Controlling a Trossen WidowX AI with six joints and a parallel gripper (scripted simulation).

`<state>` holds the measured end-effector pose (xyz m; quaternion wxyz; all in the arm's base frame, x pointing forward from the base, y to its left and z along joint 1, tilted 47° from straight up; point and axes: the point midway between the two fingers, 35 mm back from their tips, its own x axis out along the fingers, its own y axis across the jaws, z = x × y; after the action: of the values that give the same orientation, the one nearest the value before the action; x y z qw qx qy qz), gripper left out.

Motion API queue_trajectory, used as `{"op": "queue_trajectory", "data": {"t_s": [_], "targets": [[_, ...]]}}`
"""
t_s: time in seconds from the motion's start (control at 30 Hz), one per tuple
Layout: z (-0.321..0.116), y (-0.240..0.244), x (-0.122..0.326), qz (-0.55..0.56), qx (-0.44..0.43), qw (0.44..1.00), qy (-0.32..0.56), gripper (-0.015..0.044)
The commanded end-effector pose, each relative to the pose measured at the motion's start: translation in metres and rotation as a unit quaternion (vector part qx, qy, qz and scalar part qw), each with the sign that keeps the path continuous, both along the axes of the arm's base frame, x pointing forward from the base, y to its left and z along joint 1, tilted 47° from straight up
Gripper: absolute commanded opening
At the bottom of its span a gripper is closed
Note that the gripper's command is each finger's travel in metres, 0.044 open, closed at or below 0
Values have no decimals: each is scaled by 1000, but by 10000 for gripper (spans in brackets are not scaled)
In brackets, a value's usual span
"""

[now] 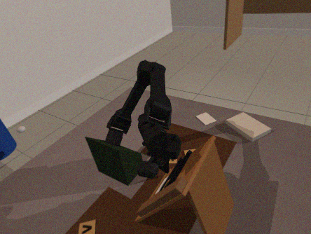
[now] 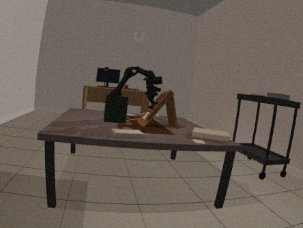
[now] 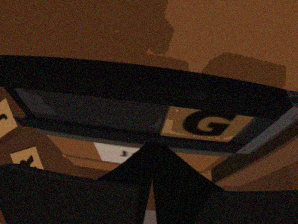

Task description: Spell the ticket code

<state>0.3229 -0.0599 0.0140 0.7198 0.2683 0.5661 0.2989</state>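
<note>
The tilted wooden board (image 1: 214, 189) (image 2: 172, 110) (image 3: 240, 30) carries the black rail (image 1: 179, 169) (image 3: 100, 71). A G tile (image 3: 207, 123) sits in the rail near its right end, with a narrow dark gap beside it. The white ticket (image 1: 162, 185) (image 2: 146, 115) (image 3: 112, 152) is below the rail, its print mostly hidden. My gripper (image 1: 166, 171) (image 2: 151, 106) (image 3: 154, 149) is shut and empty, its tips at the rail's lower edge, left of the G. A V-like tile (image 1: 87, 228) lies at the near left. Two tiles (image 3: 5, 119) (image 3: 29, 159) lie left of the board, letters unclear.
A dark green block (image 1: 113, 162) (image 2: 116, 110) stands beside the arm. A pale block (image 1: 246, 125) (image 2: 211, 134) and a small white card (image 1: 206, 118) (image 2: 198, 141) lie beyond the board. Another pale block (image 2: 127, 133) lies near the table edge.
</note>
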Motion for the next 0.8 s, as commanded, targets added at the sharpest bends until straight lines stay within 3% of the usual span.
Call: {"op": "queue_trajectory", "data": {"t_s": [0.0, 0.77], "targets": [[0, 0, 3, -1, -1, 1000, -1, 0], [-3, 8, 12, -1, 0, 1000, -1, 0]]}}
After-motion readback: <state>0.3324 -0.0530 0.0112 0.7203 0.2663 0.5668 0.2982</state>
